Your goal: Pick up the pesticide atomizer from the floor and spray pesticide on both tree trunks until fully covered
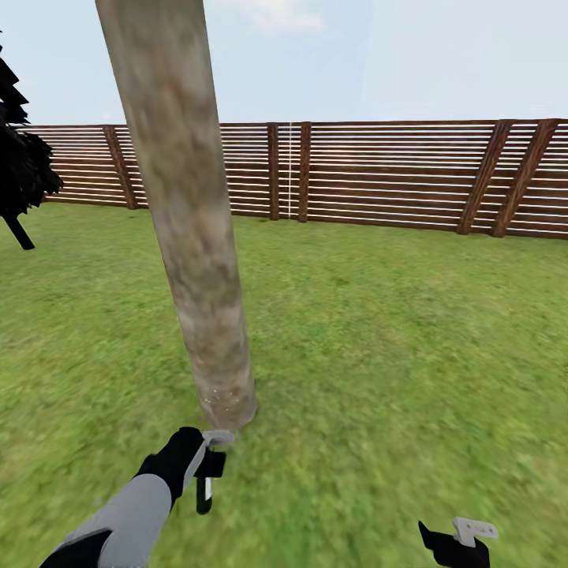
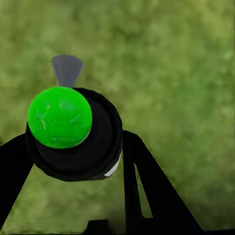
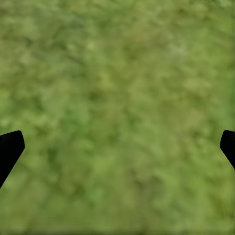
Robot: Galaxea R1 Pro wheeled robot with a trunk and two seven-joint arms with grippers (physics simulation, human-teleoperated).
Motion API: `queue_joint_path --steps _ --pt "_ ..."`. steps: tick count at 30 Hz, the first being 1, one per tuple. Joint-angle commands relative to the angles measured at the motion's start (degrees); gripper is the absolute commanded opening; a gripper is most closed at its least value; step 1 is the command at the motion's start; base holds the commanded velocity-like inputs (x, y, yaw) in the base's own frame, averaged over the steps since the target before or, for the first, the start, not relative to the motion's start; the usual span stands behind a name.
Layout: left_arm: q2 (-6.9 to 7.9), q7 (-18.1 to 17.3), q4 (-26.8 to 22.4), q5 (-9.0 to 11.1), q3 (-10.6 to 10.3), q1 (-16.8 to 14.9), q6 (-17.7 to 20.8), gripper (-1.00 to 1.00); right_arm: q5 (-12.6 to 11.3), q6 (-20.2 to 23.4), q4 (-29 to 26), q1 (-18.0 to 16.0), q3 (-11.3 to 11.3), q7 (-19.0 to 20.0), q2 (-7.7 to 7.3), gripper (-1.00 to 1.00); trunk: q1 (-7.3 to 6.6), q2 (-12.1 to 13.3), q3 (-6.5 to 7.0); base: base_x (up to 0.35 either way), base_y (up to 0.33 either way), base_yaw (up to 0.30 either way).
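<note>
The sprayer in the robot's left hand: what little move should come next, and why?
Probably lift the left gripper and tip the sprayer toward the trunk. The sprayer sits clamped between the fingers, low beside the trunk's base, with lawn beyond it, and I see a few white specks on the bark already.

No lettering, label, brand mark, number or sign can be read anywhere in these views: none on the mottled tree trunk (image 1: pixel 193 229), none on the slatted wooden fence (image 1: pixel 379 173), none on the dark pesticide atomizer (image 2: pixel 81 134) with its green cap.
</note>
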Motion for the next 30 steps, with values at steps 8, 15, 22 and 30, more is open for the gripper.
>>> queue_joint_path --steps 8,15,22,30 --pt "3.84 -0.9 -0.2 0.8 0.0 -0.1 -0.2 -1.00 0.0 0.0 0.0 0.0 0.0 -0.1 0.01 1.00 0.00 0.0 0.00 0.000 0.000 0.000" --pt "-0.02 -1.2 -5.5 1.0 -4.6 0.2 0.5 -1.00 0.0 0.0 0.0 0.0 0.0 -0.1 0.02 1.00 0.00 0.0 0.00 -0.068 0.040 0.000" --pt "1.88 -1.3 -8.4 0.8 -4.9 -0.2 2.0 -1.00 0.0 0.0 0.0 0.1 0.0 -0.1 0.01 1.00 0.00 0.0 0.00 -0.107 0.073 0.000" --pt "6.42 -6.3 -10.4 0.6 -5.1 -7.0 6.4 -1.00 0.0 0.0 0.0 0.1 0.0 -0.1 0.04 1.00 0.00 0.0 0.00 0.000 0.000 0.000"
